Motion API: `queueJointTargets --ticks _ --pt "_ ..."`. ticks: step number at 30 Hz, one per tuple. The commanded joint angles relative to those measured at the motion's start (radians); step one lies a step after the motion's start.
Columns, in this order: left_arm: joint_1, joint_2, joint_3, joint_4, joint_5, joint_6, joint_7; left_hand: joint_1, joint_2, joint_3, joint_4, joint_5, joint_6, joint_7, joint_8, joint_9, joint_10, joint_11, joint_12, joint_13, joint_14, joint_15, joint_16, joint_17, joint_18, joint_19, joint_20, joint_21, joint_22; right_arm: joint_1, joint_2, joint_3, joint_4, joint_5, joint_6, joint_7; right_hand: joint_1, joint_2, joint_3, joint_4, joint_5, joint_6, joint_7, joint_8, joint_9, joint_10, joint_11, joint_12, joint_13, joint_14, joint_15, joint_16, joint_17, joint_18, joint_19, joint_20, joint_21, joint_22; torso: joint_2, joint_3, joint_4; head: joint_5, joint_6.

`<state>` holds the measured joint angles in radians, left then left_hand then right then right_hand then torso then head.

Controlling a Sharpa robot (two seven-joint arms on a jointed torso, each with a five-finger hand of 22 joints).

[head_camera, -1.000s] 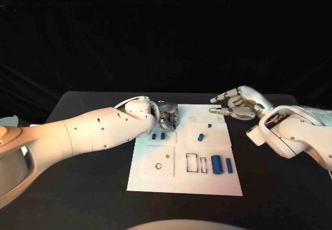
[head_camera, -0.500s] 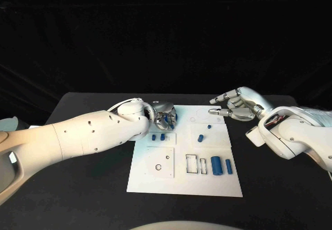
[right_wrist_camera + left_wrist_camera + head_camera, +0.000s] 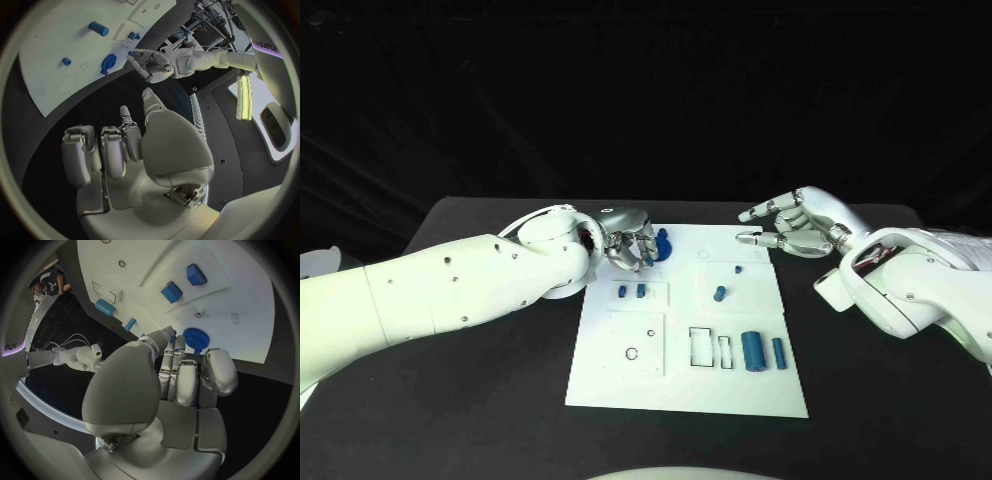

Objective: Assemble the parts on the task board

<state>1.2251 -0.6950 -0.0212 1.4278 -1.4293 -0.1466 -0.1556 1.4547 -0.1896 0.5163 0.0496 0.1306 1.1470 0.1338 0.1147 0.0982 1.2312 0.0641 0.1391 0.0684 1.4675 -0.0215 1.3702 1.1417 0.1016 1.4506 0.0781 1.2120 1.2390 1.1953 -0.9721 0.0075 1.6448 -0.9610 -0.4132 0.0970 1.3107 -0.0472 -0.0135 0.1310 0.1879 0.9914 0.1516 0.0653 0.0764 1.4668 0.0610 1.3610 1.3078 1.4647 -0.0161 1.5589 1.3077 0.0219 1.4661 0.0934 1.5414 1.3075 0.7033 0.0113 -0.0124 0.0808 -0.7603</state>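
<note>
Head view: the left hand [image 3: 629,240] hovers at the task board's [image 3: 689,385] far corner on the black worktop [image 3: 473,400], beside a blue gear [image 3: 661,243].

Left wrist view: its fingers [image 3: 187,377] curl round a small blue piece above that gear, probably just seated.

Right wrist view: the right hand [image 3: 119,150] waits alongside, fingers loosely spread, holding nothing.

Table [image 3: 473,400]: black, flat, running wide on both sides of the robot's arms.
On the table: one white board [image 3: 689,385], lying flat in the middle, long side running away from the robot.
Board's near edge: well back from the table's front edge, with bare black surface on either side.
Board's far edge: close to the table's back edge.
Board's surface: printed outlines and small blue pieces sit on it.
</note>
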Motion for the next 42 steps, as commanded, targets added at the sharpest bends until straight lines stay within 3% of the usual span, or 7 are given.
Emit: queueJointTargets --ticks 1,11,27,42 --pt "0.001 -0.013 0.002 0.007 0.015 0.008 -0.021 -0.009 -0.002 0.006 -0.002 0.004 0.008 0.001 -0.005 -0.001 0.006 0.0 -0.006 0.001 0.031 0.002 0.005 -0.001 -0.016 0.008 0.001 0.005 0.001 -0.001 0.0 0.0 0.0 -0.003 0.012 0.007 0.003 0.006 -0.006 -0.002 0.003 -0.001 -0.003 0.001 0.002 0.002 0.001 -0.002 0.143 0.1 0.005 -0.003 0.238 -0.007 0.072 0.001 -0.004 0.202 0.001 -0.0009 -0.0005 0.001 0.0" --pt "-0.002 -0.02 -0.002 -0.023 0.018 0.025 -0.036 -0.017 -0.004 0.007 -0.002 0.002 0.01 0.0 -0.006 -0.002 0.009 0.0 -0.01 0.001 0.031 0.001 0.005 -0.003 -0.016 0.008 0.001 0.005 0.002 -0.001 0.001 0.0 0.0 -0.003 0.011 0.006 0.003 0.006 -0.006 -0.002 0.003 -0.001 -0.003 0.001 0.002 0.002 0.001 -0.002 0.143 0.1 0.005 -0.003 0.238 -0.007 0.072 0.001 -0.004 0.202 0.002 -0.0014 -0.0013 0.005 -0.003" --pt "-0.024 0.0 -0.007 -0.058 0.011 0.04 -0.029 -0.031 -0.008 0.005 -0.002 -0.002 0.012 -0.001 -0.01 -0.003 0.013 -0.001 -0.016 0.002 0.03 0.001 0.006 -0.005 -0.016 0.007 0.002 0.005 0.003 -0.001 0.003 0.0 0.0 -0.003 0.01 0.007 0.003 0.006 -0.006 -0.002 0.003 -0.001 -0.003 0.001 0.002 0.002 0.001 -0.002 0.143 0.1 0.005 -0.003 0.238 -0.007 0.072 0.001 -0.004 0.202 0.001 -0.0004 -0.0024 0.007 -0.008" --pt "-0.026 0.013 -0.007 -0.067 -0.003 0.046 -0.031 -0.034 -0.009 0.005 -0.002 -0.004 0.012 -0.001 -0.011 -0.003 0.014 -0.001 -0.018 0.002 0.03 0.001 0.006 -0.006 -0.016 0.007 0.002 0.004 0.003 -0.001 0.003 0.0 0.0 -0.003 0.011 0.008 0.003 0.006 -0.006 -0.002 0.003 -0.001 -0.003 0.001 0.002 0.002 0.001 -0.002 0.143 0.1 0.005 -0.003 0.238 -0.007 0.072 0.001 -0.004 0.202 0.001 -0.0001 -0.0021 0.007 -0.008"
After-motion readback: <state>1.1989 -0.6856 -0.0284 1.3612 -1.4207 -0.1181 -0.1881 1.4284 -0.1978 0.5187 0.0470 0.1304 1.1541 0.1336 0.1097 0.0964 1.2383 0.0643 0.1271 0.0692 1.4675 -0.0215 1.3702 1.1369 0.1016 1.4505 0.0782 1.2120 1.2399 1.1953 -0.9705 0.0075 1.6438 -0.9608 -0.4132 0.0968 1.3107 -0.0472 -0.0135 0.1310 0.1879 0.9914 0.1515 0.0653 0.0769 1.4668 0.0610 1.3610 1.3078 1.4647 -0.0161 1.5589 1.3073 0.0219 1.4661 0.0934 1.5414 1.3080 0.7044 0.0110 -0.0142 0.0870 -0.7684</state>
